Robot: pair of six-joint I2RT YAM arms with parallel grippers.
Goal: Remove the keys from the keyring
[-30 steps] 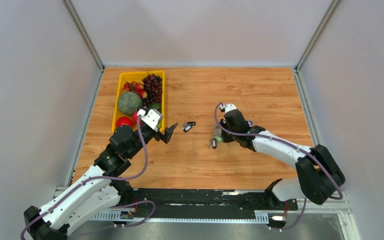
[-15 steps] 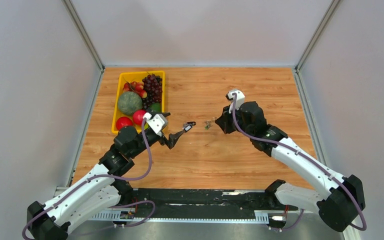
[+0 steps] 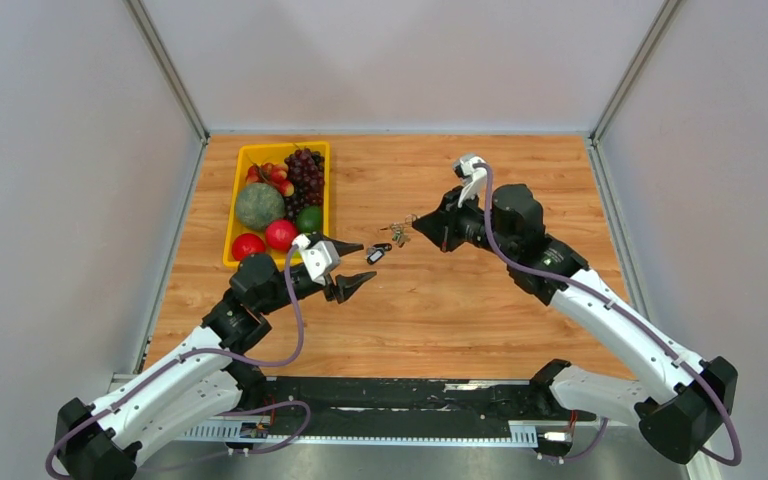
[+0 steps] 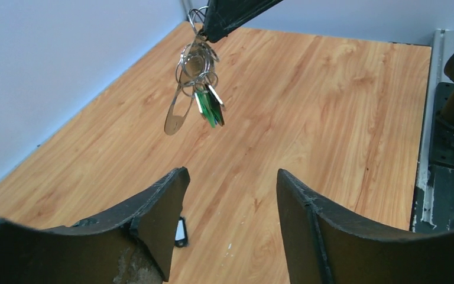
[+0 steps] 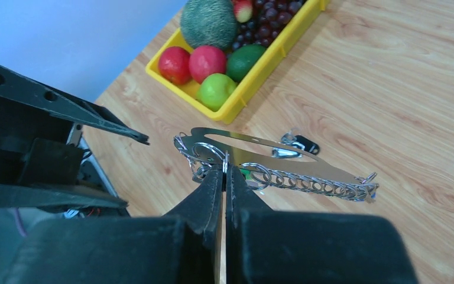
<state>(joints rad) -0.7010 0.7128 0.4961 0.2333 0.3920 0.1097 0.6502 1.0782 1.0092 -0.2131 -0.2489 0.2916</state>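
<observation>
While the overhead view is showing the bunch only as a small glinting tangle between the two arms, the wrist cameras are giving its detail. The right gripper (image 3: 415,224) is reaching out over the middle of the wooden table (image 3: 460,320). Its fingers are pressed together, pinching the keyring (image 4: 177,117) by a thin wire ring at its top, so the bunch is hanging in the air clear of the wood.

From the left wrist, the keyring is dangling as a flat, silvery, elongated loop with a slot through it. Several round wire rings are crowding above it. The keys (image 4: 211,107) are hanging just beside it as narrow slips with green tags. Only the right wrist view is showing a fine metal chain (image 5: 307,182) running alongside the flat loop.

The left gripper (image 3: 362,266) is pointing toward the bunch but is apart from it, its dark, rough-edged fingers standing open with nothing between them. A loose key (image 3: 378,253) with a dark tag is lying on the table just beyond those fingertips; the left wrist view is catching only part of it behind a finger.

From above and from the right wrist, a yellow plastic tray (image 3: 282,146) is sitting at the table's far left. It is holding a netted green melon (image 5: 208,21), red and green round fruit and dark grapes (image 3: 305,175).
</observation>
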